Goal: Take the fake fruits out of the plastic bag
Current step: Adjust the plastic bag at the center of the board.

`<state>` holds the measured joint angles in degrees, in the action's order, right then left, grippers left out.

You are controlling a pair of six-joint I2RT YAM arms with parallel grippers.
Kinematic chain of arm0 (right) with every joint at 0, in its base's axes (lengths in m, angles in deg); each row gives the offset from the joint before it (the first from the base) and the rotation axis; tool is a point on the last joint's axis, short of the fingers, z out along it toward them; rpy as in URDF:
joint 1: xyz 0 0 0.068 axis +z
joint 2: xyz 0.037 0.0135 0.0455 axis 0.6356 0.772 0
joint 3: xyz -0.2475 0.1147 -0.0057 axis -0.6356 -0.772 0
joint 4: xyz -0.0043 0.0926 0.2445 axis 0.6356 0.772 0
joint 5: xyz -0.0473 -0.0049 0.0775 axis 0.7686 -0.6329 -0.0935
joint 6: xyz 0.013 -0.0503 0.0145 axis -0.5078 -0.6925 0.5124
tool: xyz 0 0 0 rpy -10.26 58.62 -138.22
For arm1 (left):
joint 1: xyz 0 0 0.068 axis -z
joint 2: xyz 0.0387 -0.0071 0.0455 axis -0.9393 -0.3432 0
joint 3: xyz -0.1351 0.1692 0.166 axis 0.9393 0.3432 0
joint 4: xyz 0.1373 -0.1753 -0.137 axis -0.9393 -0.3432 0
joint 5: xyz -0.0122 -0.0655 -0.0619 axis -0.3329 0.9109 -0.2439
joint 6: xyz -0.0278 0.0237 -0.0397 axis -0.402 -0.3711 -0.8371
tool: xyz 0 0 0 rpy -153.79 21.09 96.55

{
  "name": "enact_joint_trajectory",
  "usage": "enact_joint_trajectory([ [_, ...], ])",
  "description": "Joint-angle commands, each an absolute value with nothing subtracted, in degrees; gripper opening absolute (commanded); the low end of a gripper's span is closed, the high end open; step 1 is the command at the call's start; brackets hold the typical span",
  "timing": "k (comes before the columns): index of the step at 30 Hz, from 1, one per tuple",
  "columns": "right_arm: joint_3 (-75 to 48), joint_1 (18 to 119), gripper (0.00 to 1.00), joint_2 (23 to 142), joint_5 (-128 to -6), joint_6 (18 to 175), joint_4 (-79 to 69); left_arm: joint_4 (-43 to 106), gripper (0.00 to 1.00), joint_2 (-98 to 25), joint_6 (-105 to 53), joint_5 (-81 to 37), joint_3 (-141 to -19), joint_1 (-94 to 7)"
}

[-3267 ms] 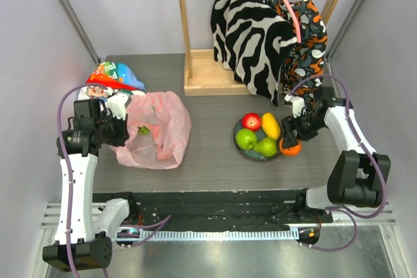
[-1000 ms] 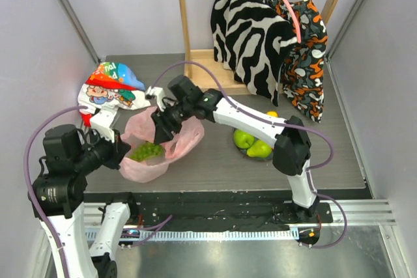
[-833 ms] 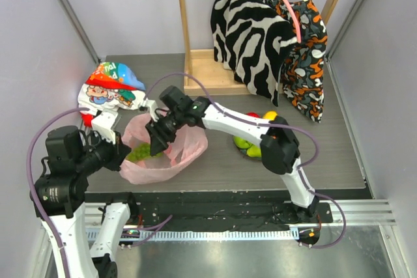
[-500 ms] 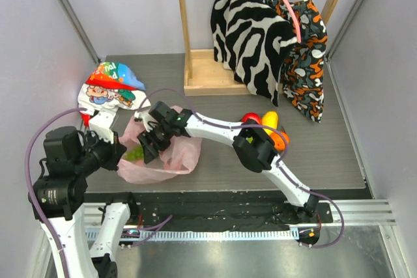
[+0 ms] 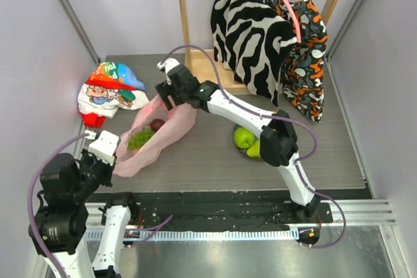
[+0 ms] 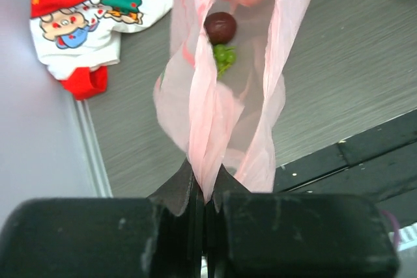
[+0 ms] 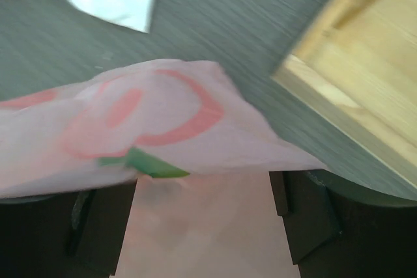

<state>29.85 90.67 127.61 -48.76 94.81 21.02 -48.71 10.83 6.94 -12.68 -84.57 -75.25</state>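
Observation:
The pink plastic bag (image 5: 159, 128) is stretched between my two grippers. My left gripper (image 5: 116, 156) is shut on its near end; in the left wrist view (image 6: 205, 183) the film is pinched between the closed jaws. Inside the bag lie a green grape bunch (image 5: 140, 138) and a dark red fruit (image 5: 157, 124), both also in the left wrist view: grapes (image 6: 223, 56), red fruit (image 6: 220, 27). My right gripper (image 5: 164, 97) is at the bag's far end. In the right wrist view (image 7: 205, 183) its fingers stand wide apart with pink film (image 7: 195, 226) across them.
A green apple (image 5: 244, 137) and a pear (image 5: 254, 150) sit on a plate partly hidden by my right arm. A cartoon-printed garment (image 5: 107, 86) lies at the far left. A wooden stand (image 5: 202, 76) with hanging garments (image 5: 260, 30) is at the back.
My right gripper has moved from the bag's middle to its far end near the wooden stand. My left gripper has pulled back toward the near edge, stretching the bag.

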Motion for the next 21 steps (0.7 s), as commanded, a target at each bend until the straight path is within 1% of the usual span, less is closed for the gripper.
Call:
enact_joint_trajectory([
  [1, 25.0, 87.3, 0.86, 122.4, -41.3, 90.3, 19.8, -60.2, 0.0, 14.4, 13.1, -14.6, -82.2, -75.6],
  [3, 20.8, 86.7, 0.86, 118.5, -44.9, 88.8, 19.9, -60.2, 0.0, 16.1, 14.1, -14.1, -81.2, -75.7],
  [6, 13.4, 86.7, 0.84, 114.2, -59.5, 85.9, 21.4, -60.1, 0.0, 17.5, 15.1, -11.3, -79.6, -76.7],
  [7, 11.7, 86.9, 0.82, 110.7, -65.7, 85.1, 21.8, -60.0, 0.0, 17.7, 15.4, -10.2, -79.1, -77.2],
  [9, 6.6, 87.1, 0.82, 107.3, -70.6, 83.8, 23.2, -60.1, 0.0, 18.2, 17.4, -7.3, -77.2, -78.4],
  [10, 4.8, 87.1, 0.82, 103.8, -75.1, 83.0, 24.0, -59.7, 0.0, 18.6, 17.9, -6.6, -76.4, -78.9],
  [14, 3.8, 87.1, 0.83, 96.5, -84.7, 77.6, 28.9, -58.1, 0.0, 18.0, 19.6, -3.0, -73.3, -80.2],
  [17, 4.6, 87.1, 0.83, 94.0, -88.5, 76.5, 29.4, -55.2, 0.0, 16.5, 19.6, -2.5, -71.1, -80.3],
  [18, 5.0, 87.2, 0.82, 94.1, -90.4, 77.2, 29.1, -54.7, 0.0, 16.1, 19.8, -2.7, -70.6, -80.3],
  [19, 6.3, 87.2, 0.77, 94.8, -91.2, 77.6, 29.0, -54.1, 0.0, 15.6, 20.4, -3.0, -70.1, -80.3],
  [21, 7.8, 87.3, 0.72, 97.1, -94.0, 78.4, 28.7, -53.4, 0.0, 13.9, 20.4, -3.3, -69.9, -80.3],
])
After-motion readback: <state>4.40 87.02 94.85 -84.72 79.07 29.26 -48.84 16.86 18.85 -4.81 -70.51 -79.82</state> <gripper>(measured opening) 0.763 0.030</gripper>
